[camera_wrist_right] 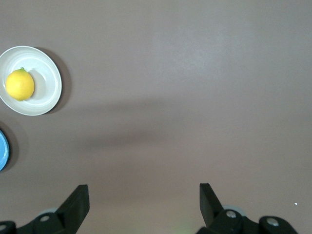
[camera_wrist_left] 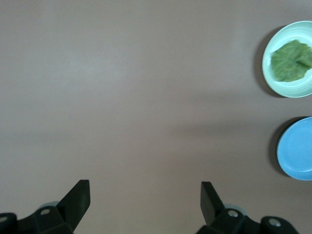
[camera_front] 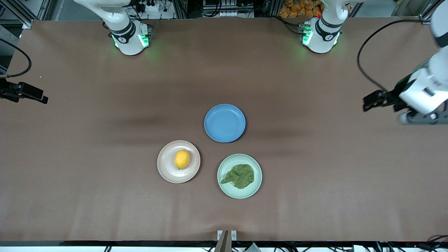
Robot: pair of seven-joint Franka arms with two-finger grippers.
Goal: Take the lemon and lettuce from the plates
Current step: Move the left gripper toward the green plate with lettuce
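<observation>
Blue plate [camera_front: 224,123] beside both plates [camera_front: 178,161]

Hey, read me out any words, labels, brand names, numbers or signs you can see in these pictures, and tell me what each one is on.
No readable text in any view.
The beige-pink plate with the small yellow lemon, the pale mint green plate with the wrinkly dark green lettuce, the empty blue plate and the brown table: no markings.
The dark marks on both white arm bases: too small to read.
</observation>
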